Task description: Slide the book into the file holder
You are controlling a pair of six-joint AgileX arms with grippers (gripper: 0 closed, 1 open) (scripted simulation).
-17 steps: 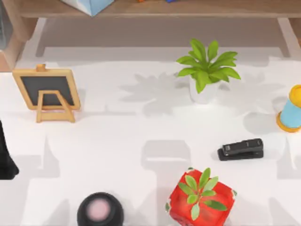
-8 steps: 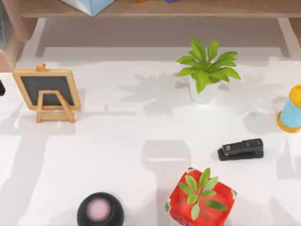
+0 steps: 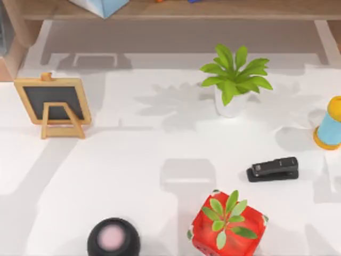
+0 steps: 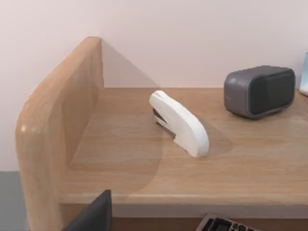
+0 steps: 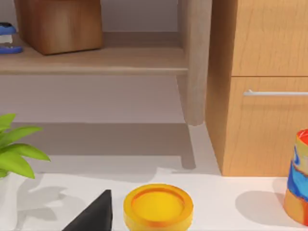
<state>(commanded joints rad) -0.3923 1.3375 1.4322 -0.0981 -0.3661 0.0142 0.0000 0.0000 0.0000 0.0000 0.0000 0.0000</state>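
The book and the file holder are out of view. A dark part of my left gripper (image 4: 91, 215) shows at the edge of the left wrist view, raised in front of a wooden shelf (image 4: 144, 178). That shelf carries a white stapler (image 4: 180, 122) and a grey speaker (image 4: 260, 90). A dark part of my right gripper (image 5: 92, 214) hangs beside a yellow-topped spool (image 5: 158, 207) at the table's right side, the same spool (image 3: 330, 124) seen from above.
On the white table stand a small chalkboard easel (image 3: 52, 104), a plant in a white pot (image 3: 232, 80), a black stapler (image 3: 273, 168), a red potted plant (image 3: 228, 223) and a round black speaker (image 3: 113, 238). A wooden drawer unit (image 5: 262, 86) rises behind the spool.
The left arm, black at the top view's left edge a second ago, has moved toward the back and left that view. Its shadow has shifted the same way.
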